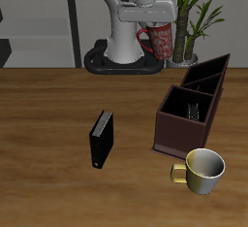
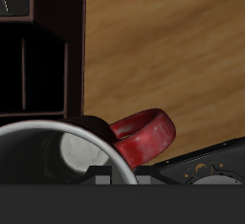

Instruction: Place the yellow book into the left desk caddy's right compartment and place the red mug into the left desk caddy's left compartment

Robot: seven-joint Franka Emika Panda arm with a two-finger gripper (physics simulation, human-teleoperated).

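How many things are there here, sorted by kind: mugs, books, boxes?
Mugs: 2, the red mug held up in the gripper and the cream mug on the table.
Books: 2, the black book and the yellow book inside the caddy.
Box organisers: 1, the desk caddy.
Total: 5.

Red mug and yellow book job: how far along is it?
Seemingly done: the yellow book stands inside the dark brown desk caddy, in its big square section. In hand: the tool holds the red speckled mug high above the table, behind the caddy. Left: lowering it into the narrow slanted section.
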